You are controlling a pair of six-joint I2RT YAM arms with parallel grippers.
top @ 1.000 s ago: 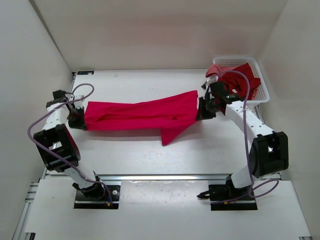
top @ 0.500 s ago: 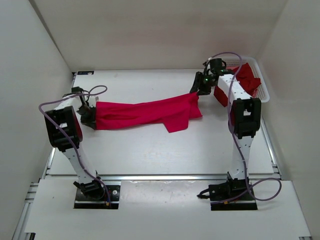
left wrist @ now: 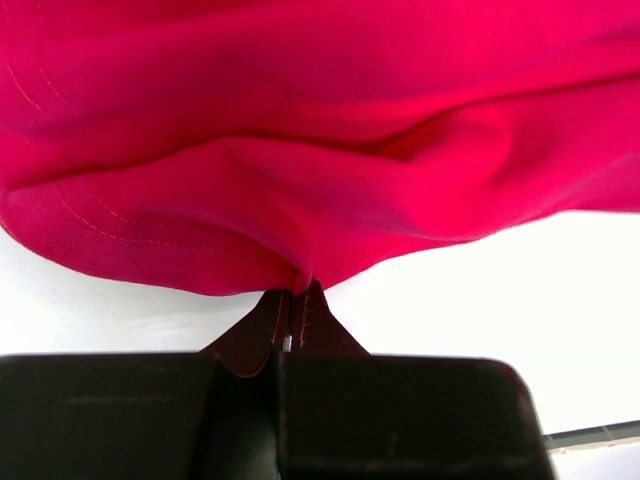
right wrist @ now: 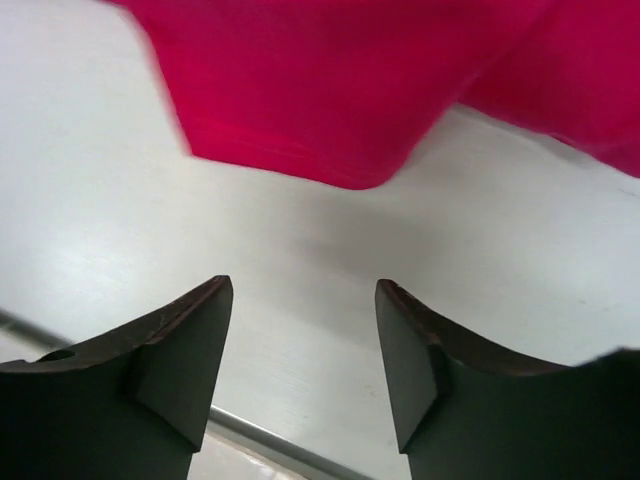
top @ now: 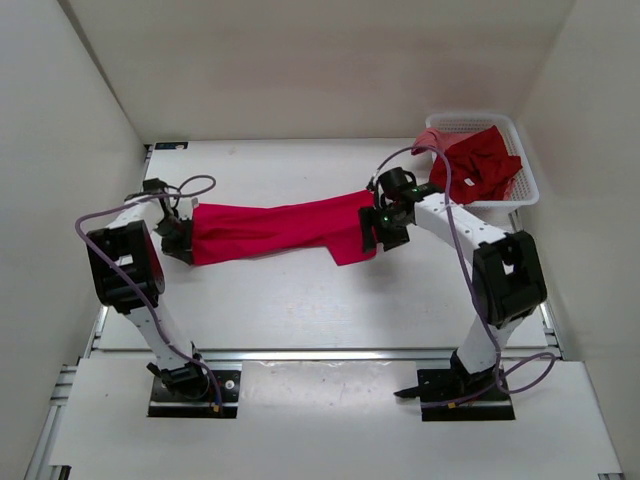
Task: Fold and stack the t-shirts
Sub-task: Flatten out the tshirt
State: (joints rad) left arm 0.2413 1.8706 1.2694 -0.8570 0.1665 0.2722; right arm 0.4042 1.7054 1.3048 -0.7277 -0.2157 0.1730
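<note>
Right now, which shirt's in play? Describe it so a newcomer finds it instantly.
Start at the middle of the white table. The bright pinkish-red t-shirt lies there as a long band, one end pinched in the left gripper. The other shirts sit crumpled in the white basket; only this one is out.

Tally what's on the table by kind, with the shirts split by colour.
Bright pinkish-red t-shirt: 1
Dark crimson t-shirt: 1
Salmon pink t-shirt: 1 (only an edge shows at the basket's left end)
White mesh basket: 1
Total: 4
</note>
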